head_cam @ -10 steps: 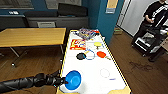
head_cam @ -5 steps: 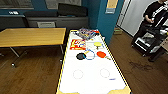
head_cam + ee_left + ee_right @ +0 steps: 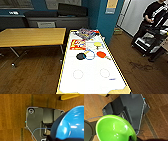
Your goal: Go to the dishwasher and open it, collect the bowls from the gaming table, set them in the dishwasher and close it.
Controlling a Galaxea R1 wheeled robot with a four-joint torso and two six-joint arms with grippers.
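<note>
- Far left in our head view, a plain wooden table (image 3: 32, 36) stands beside the gaming table, a strip of wood floor (image 3: 32, 72) between them.
- Centre now: the gaming table (image 3: 92, 77), white top and yellow rim, runs away from us.
- On it, past the middle, we see a black bowl (image 3: 80, 56), then a blue ring mark (image 3: 89, 54), then a red-orange bowl (image 3: 101, 54), close together in a row.
- Just beyond them sits a yellow bowl (image 3: 97, 44), with a red-and-yellow box (image 3: 77, 44) to its left and a heap of colourful packets (image 3: 86, 33) at the far end.
- Far right, a person (image 3: 153, 17) in dark clothes stands at a control rig (image 3: 150, 41).
- Our left wrist view has a blue bowl (image 3: 70, 124) looming large, right up against the camera over the wood floor; we cannot tell how the left gripper's jaws stand or whether they grip it.
- Our right wrist view has a green bowl (image 3: 114, 129), hollow side facing us, close over the floor; again, we cannot tell whether the right gripper is closed on it.
</note>
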